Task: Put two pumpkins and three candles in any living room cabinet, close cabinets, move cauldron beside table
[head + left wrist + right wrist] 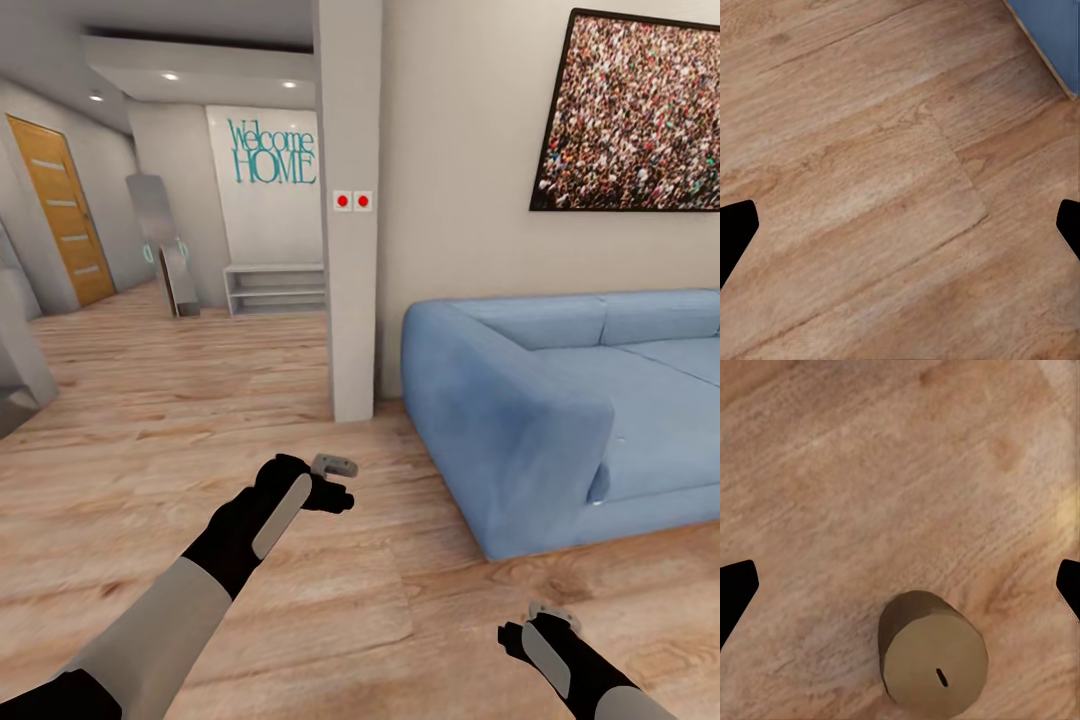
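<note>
**Candle seen below the right gripper on the plank floor**

Candle (934, 656), a short tan cylinder with a small dark wick slit in its top face, is seen in the right wrist view standing upright on the light wood floor (900, 472). It is placed between the two dark fingertips (735, 589) seen at the edges of that view, toward the 6 o'clock side of the gap and slightly nearer the fingertip at 3 o'clock. No contact between candle and fingers is seen; the right gripper (900, 585) is spread wide and nothing is held by it.

In the head view the right gripper (540, 625) is seen low at about 5 o'clock, over bare planks; the candle cannot be made out there.

The left gripper (335, 480) is held out near the centre of the head view, over the floor. In the left wrist view its fingertips (736, 232) are likewise set far apart, with only planks between them and a corner of the blue sofa (1050, 34) at 1 o'clock.

The sofa (560, 410) is seen at 3 o'clock in the head view, against a pale wall carrying a framed picture (630, 110). A white pillar (350, 210) with two red buttons stands at 12 o'clock, and a hallway with an orange door (62, 225) and "Welcome HOME" lettering (272, 152) lies toward 10 to 11 o'clock.
</note>
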Robot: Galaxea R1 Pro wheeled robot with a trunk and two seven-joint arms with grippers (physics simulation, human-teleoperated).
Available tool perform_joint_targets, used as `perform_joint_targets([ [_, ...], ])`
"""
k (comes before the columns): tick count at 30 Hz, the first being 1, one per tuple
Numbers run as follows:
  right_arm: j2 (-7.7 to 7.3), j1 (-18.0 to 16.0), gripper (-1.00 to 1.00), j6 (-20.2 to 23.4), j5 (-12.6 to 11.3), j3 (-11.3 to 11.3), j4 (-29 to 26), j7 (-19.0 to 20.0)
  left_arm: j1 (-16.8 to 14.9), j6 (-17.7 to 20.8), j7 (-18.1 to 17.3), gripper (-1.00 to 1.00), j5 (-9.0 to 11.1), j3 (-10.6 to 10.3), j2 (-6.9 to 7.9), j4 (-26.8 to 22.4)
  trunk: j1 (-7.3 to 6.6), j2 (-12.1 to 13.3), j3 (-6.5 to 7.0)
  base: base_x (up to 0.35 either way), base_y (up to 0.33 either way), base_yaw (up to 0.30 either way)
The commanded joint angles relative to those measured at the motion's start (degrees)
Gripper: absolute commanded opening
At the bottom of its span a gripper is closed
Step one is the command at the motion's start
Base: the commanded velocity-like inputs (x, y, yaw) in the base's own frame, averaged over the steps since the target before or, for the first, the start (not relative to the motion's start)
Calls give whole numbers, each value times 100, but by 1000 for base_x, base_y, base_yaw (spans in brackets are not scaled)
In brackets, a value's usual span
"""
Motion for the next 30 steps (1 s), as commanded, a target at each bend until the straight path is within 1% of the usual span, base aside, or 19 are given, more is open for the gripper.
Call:
perform_joint_targets([
  [1, -7, -2, 100, 23, -49, 48, -14, -43, -5, 21, 55, 100, 60, -6, 1, -20, 0, -3, -6, 80, -65, 0],
  [6, -7, -2, 100, 23, -49, 48, -14, -43, 11, 79, 67, 100, 61, 7, 11, -247, 0, -3, -6, 43, -35, 0],
  [9, -7, -2, 100, 23, -49, 48, -14, -43, 24, 243, 206, 100, 66, 30, 19, -602, 0, -3, -6, 14, -11, 0],
  [10, -7, -2, 100, 23, -49, 48, -14, -43, 31, 245, 311, 100, 67, 43, 24, -848, 0, -3, -6, 7, -6, 0],
  [12, -7, -2, 100, 23, -49, 48, -14, -43, 73, 245, 416, 100, 67, 53, 30, -1094, 0, -3, -6, 5, -4, 0],
  [13, -7, -2, 100, 23, -49, 48, -14, -43, 138, 245, 497, 100, 68, 61, 40, -1297, 0, -3, -6, 3, -2, 0],
  [16, -7, -2, 100, 34, -49, 48, -14, -43, 220, 245, 584, 100, 71, 69, 53, -1523, 0, -3, -6, 2, -1, 0],
  [19, -7, -2, 100, 54, -49, 48, -14, -40, 253, 245, 620, 100, 80, 72, 68, -1611, 0, -3, -6, 0, 0, 0],
  [21, -7, -2, 100, 65, -49, 48, -14, -37, 267, 245, 635, 100, 99, 74, 115, -1663, 0, -3, -6, 0, 0, 0],
  [23, -7, -2, 100, 69, -49, 48, -14, -36, 271, 245, 639, 100, 107, 74, 131, -1680, 0, -3, -6, 0, 0, 0],
  [26, -7, -2, 100, 74, -49, 48, -14, -35, 278, 245, 643, 100, 117, 75, 181, -1698, 8, -7, -73, 0, 0, 0],
  [30, -7, -2, 100, 75, -49, 48, -14, -31, 281, 245, 645, 100, 120, 75, 193, -1699, 18, -12, -161, 0, 0, 0],
])
